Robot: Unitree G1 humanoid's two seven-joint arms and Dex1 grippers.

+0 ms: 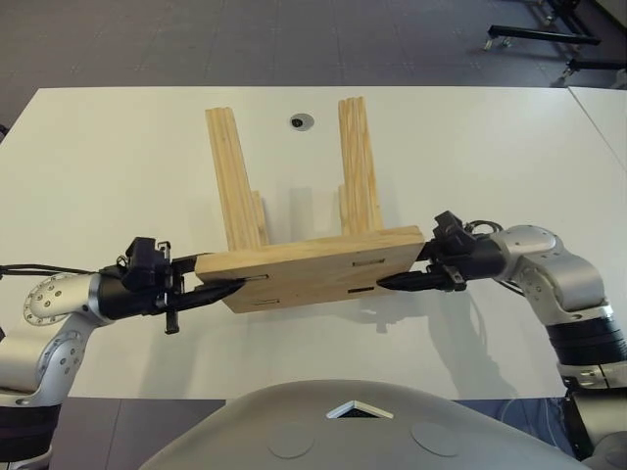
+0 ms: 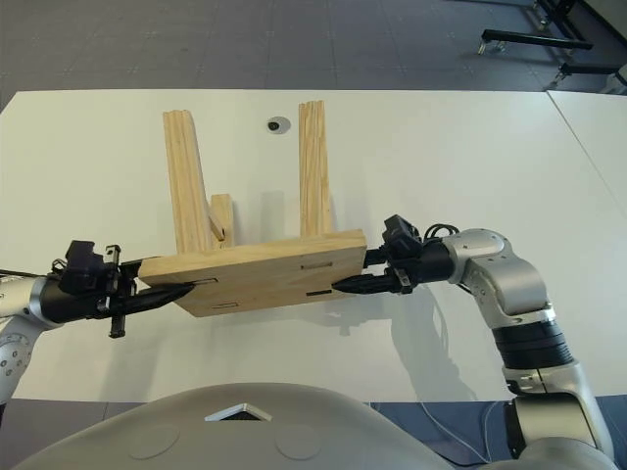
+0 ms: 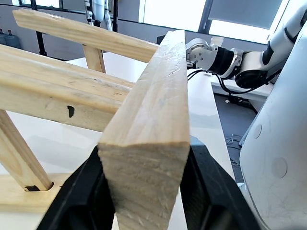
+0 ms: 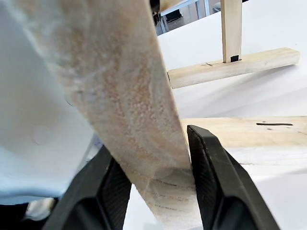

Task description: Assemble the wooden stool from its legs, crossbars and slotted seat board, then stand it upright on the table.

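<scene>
The wooden stool is in one piece. Its slotted seat board (image 1: 313, 266) faces me, held just above the white table (image 1: 118, 157). Two leg frames (image 1: 233, 181) (image 1: 359, 166) reach away from me over the table, and a short crossbar (image 1: 259, 215) joins the two legs of each. My left gripper (image 1: 220, 290) is shut on the board's left end, my right gripper (image 1: 397, 281) on its right end. In the left wrist view, black fingers (image 3: 76, 191) clamp the board's edge (image 3: 153, 120). In the right wrist view, fingers (image 4: 211, 167) press the board (image 4: 120, 86) from both sides.
A round cable hole (image 1: 300, 121) sits in the table beyond the legs. A second white table (image 1: 607, 108) adjoins at the far right. Black wheeled frames (image 1: 549, 39) stand on the floor behind. Bare tabletop lies on both sides of the stool.
</scene>
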